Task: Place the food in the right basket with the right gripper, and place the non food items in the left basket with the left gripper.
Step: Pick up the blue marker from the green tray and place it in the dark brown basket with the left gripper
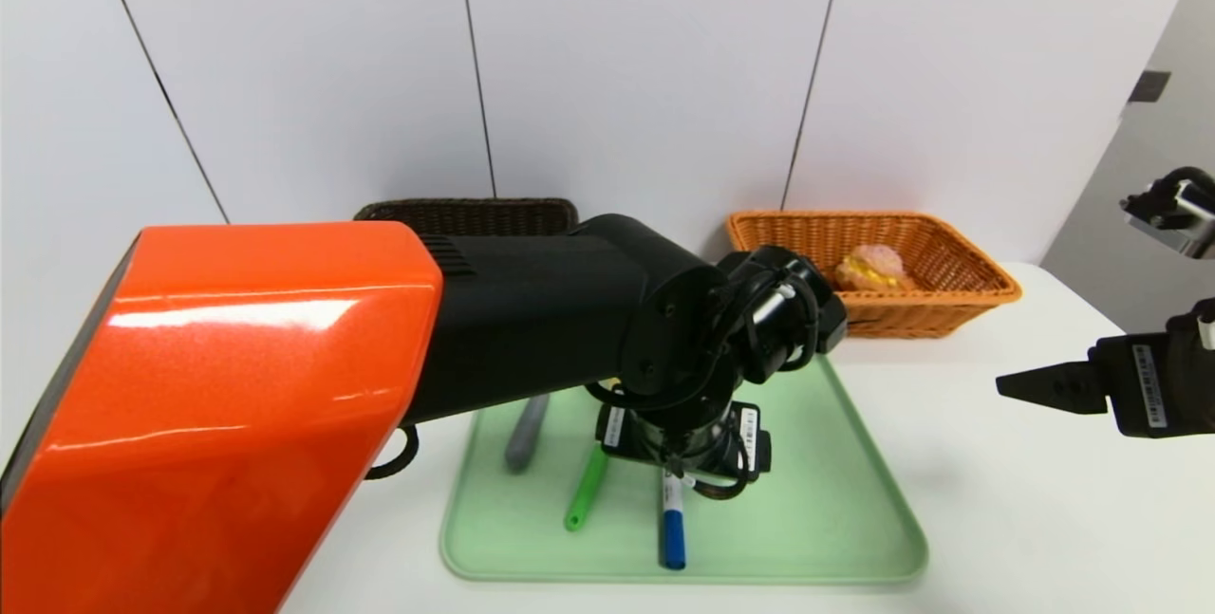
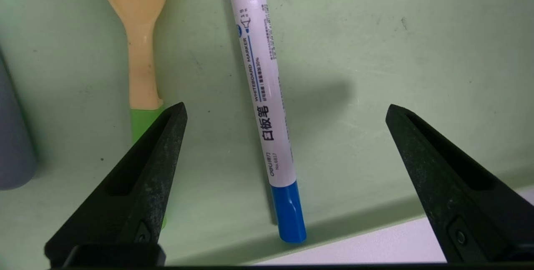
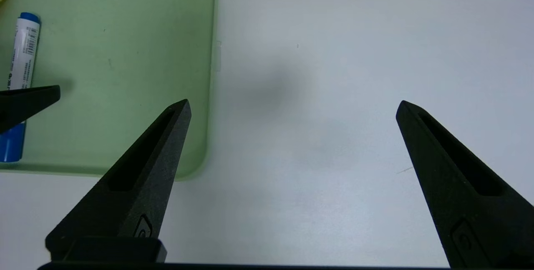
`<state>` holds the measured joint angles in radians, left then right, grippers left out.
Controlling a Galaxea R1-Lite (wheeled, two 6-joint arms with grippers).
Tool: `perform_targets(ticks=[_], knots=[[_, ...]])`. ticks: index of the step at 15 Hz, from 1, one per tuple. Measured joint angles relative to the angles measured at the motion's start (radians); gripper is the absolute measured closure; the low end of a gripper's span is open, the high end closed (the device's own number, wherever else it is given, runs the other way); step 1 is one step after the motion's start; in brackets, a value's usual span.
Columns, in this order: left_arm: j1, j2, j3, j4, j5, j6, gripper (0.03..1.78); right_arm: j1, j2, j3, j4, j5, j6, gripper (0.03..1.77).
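Marker [image 2: 267, 94] lies flat on the green tray [image 1: 807, 570], right under the left gripper [image 2: 286, 107], whose two fingers stand wide apart, released and holding nothing. Its long axis runs crosswise to the line between the fingertips, so closing should pinch the barrel across its narrow width; it sits a little nearer the finger on the spoon's side. From where I'm standing, that arm is plainly the nearer one, and lowering before squeezing looks like the next move. Pasta spoon [image 2: 142, 53] lies just beside, its green handle partly behind that finger, so I'd watch for a nudge there. Past it rests the peeler [image 1: 525, 434], grey handle showing. The capped end is close to the tray's near rim, which could crowd a low grasp. The left basket [image 1: 465, 206] waits beyond the tray, partly hidden by the big arm. Over on the right, the bun [image 1: 870, 268] sits in the orange basket [image 1: 959, 299], and the right gripper [image 3: 294, 103], open and empty, hangs over the white table [image 3: 313, 203] beside the tray.
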<state>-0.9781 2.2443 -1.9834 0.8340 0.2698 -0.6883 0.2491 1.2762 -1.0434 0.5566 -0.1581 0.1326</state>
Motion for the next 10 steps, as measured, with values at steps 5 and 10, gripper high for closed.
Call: perform_targets(ticks=[5,10], knots=[[-0.003,0.001,0.001,0.013,0.004,-0.049,0.12,-0.006,-0.005,0.006,0.000,-0.002,0.001,0.10],[-0.008,0.007,0.001,0.016,-0.008,-0.057,0.12,-0.007,-0.007,0.008,0.001,-0.002,0.003,0.09]])
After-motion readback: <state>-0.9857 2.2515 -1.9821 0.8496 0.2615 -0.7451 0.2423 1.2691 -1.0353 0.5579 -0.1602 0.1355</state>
